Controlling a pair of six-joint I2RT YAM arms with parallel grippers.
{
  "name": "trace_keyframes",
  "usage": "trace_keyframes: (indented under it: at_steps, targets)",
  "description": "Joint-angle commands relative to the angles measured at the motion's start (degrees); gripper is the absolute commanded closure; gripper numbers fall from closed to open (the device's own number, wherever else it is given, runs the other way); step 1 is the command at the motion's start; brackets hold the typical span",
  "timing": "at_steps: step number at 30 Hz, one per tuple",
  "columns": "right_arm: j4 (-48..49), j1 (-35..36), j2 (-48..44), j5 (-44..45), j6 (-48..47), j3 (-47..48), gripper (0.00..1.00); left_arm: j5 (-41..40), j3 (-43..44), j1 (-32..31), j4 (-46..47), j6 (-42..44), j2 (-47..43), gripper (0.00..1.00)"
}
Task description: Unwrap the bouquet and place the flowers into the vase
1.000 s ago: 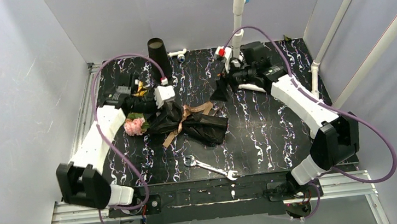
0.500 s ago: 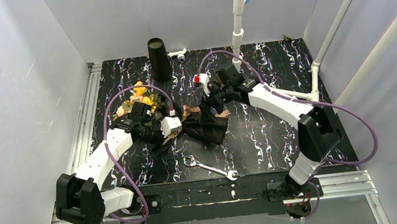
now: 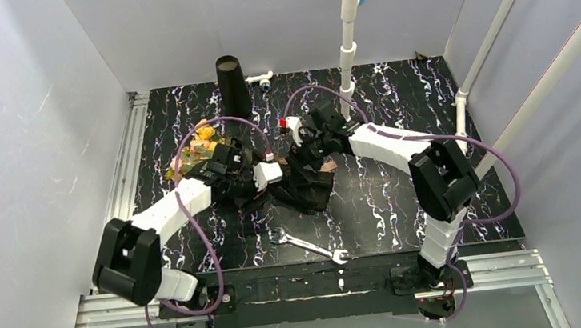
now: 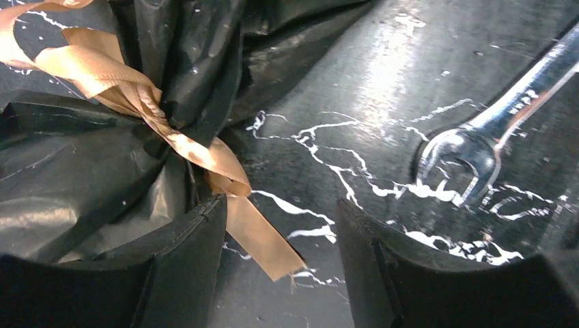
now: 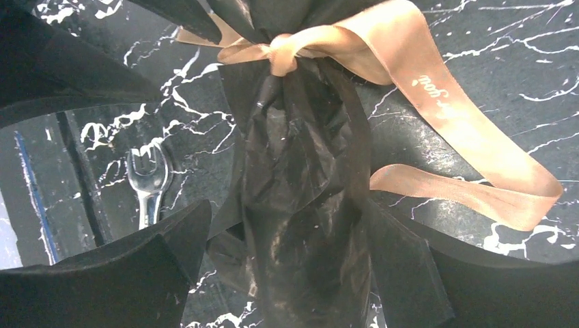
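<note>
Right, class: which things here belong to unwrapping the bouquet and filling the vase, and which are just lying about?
For the job:
bouquet
ribbon
flowers
vase

Lying about:
wrench
white post
white fitting

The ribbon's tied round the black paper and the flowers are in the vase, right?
No. The ribbon is tied round the black paper, but the flowers lie wrapped on the table, not in the vase; the top view shows it.

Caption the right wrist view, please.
Open right tool straddles the wrapped bouquet near its ribbon knot, wrench beside.
</note>
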Motion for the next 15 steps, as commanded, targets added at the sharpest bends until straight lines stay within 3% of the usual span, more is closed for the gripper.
trace_keyframes:
  at_steps: [1,9,15]
  targets:
    - [2.35,0.25,2.25,-0.14,-0.9,-0.34,0.1,-1.21,2.15,-0.11,6.52,-1.58,3.48,0.43]
    - [2.52,0.25,5.73,-0.11,-1.48,-1.5,0.17,-2.45,3.0,-0.13,9.76,-1.85,10.06,0.5]
    - [2.36,0.16,7.16,0.05,-2.06,-2.51,0.29,-3.58,2.42,-0.11,13.01,-5.98,11.35,0.76]
